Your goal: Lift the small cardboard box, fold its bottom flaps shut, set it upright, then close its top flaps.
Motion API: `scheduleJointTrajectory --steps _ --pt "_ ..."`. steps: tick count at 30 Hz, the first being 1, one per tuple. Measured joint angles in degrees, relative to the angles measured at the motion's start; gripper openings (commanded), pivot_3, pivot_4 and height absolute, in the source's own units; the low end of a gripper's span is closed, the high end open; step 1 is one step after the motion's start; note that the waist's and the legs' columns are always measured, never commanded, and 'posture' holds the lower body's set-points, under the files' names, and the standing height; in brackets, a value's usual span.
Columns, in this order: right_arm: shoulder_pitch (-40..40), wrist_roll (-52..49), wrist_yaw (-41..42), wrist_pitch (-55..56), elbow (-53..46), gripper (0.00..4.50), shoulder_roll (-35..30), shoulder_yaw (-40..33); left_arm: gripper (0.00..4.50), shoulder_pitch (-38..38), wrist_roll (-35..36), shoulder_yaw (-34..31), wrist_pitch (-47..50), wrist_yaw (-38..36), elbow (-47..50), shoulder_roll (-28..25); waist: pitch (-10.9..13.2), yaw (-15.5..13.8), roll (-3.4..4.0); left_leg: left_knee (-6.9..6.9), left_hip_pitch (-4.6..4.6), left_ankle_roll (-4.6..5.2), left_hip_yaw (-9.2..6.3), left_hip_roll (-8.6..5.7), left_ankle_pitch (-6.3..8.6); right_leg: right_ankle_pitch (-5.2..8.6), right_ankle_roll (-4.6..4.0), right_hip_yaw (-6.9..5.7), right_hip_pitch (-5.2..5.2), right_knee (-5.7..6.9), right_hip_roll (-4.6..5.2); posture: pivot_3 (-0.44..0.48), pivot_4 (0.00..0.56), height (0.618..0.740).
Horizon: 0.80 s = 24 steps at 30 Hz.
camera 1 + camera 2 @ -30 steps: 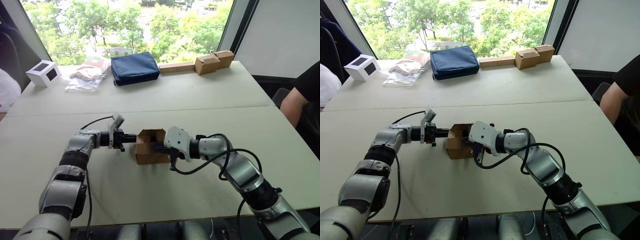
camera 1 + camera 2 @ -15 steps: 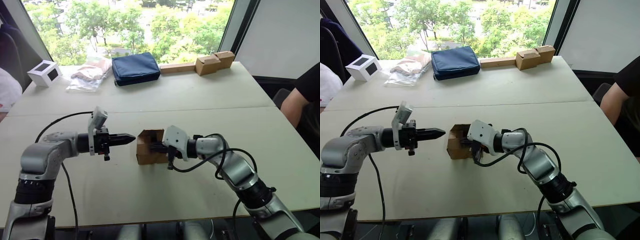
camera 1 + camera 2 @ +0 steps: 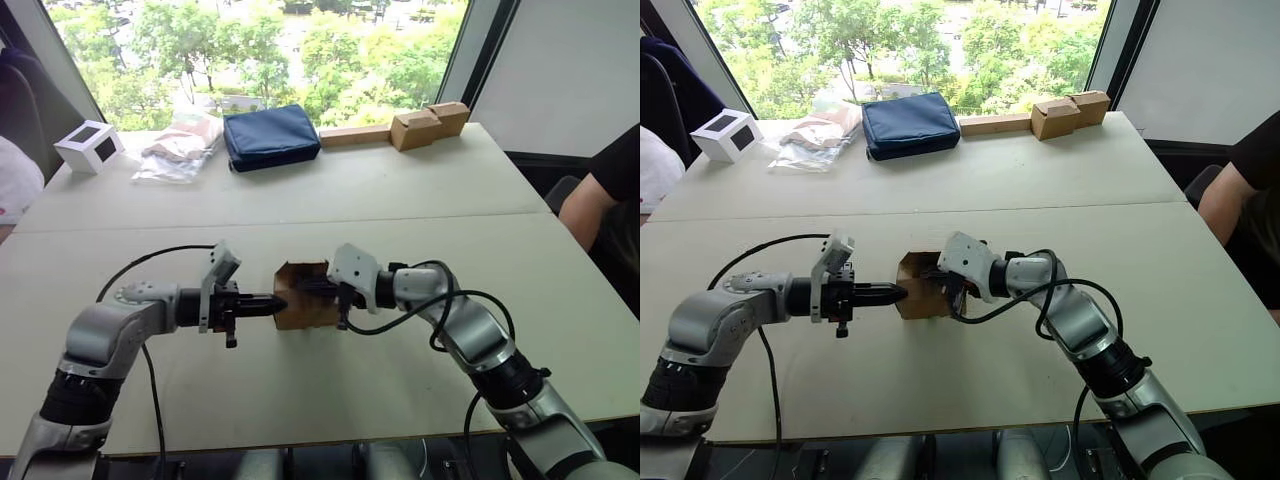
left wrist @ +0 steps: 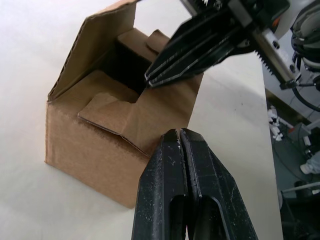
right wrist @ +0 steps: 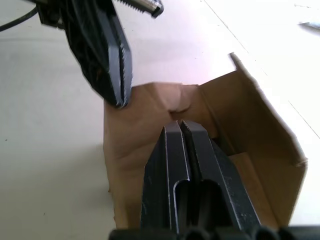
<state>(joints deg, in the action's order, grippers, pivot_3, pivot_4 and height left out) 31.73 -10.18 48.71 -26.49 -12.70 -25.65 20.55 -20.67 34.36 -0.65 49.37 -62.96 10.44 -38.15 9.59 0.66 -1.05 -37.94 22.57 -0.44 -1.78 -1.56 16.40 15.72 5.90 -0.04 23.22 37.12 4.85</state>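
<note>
Mid-tabletop (image 3: 420, 190): small cardboard box (image 3: 303, 296) flanked by closed left claw (image 3: 278, 303), closed right claw (image 3: 312, 289) poking its open end.

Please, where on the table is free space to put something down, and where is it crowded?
Free: the near table in front of the small cardboard box, and the stretch between it and the blue pouch. Crowded: around the box, where the left gripper and right gripper meet, and the far edge.

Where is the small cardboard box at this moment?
The small cardboard box stands on the near table, centred, between the left gripper and the right gripper.
</note>
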Motion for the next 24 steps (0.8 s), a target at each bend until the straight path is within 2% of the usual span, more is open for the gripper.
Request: scheduleJointTrajectory --steps 4,8,11,16,24 --pt "2.8 -6.6 2.6 -3.7 -2.5 0.00 0.1 -5.3 0.03 -0.1 0.0 0.4 -1.6 -0.6 -1.6 0.0 0.0 0.0 0.00 0.00 -0.01 0.00 -0.01 0.00 0.00 0.00 0.00 0.00 -0.01 0.00 0.01 0.000 0.150 0.737" --pt "6.6 -9.1 1.4 -4.6 -0.7 0.00 1.9 -8.8 0.03 -0.3 0.0 0.8 -2.8 -0.6 -2.5 0.0 0.0 0.0 0.01 0.03 -0.04 0.00 -0.01 0.00 0.00 0.00 0.00 0.02 -0.03 0.00 0.04 0.000 0.150 0.737" --pt "8.1 -5.4 -0.2 -1.3 3.8 0.00 1.9 -7.8 0.03 -0.3 0.0 1.2 -3.7 -0.6 -2.6 0.1 0.0 0.0 0.01 0.03 -0.05 0.00 0.00 -0.03 0.00 0.00 0.00 0.02 -0.04 -0.01 0.09 0.000 0.150 0.737" --pt "9.1 3.5 -2.2 3.2 13.0 0.00 1.7 -1.9 0.03 0.1 0.1 1.3 -4.4 -0.4 -2.4 0.1 0.0 0.1 0.03 0.05 -0.04 -0.01 0.04 -0.05 0.00 0.00 0.00 0.01 -0.01 0.00 0.10 0.000 0.150 0.737" --pt "6.1 4.4 1.2 3.2 8.9 0.00 1.5 0.0 0.03 0.9 1.5 0.9 -4.6 0.8 -2.2 0.1 0.0 0.1 0.03 0.05 -0.05 0.00 0.03 -0.05 0.00 0.00 0.00 0.00 -0.02 -0.01 0.10 0.000 0.150 0.737"
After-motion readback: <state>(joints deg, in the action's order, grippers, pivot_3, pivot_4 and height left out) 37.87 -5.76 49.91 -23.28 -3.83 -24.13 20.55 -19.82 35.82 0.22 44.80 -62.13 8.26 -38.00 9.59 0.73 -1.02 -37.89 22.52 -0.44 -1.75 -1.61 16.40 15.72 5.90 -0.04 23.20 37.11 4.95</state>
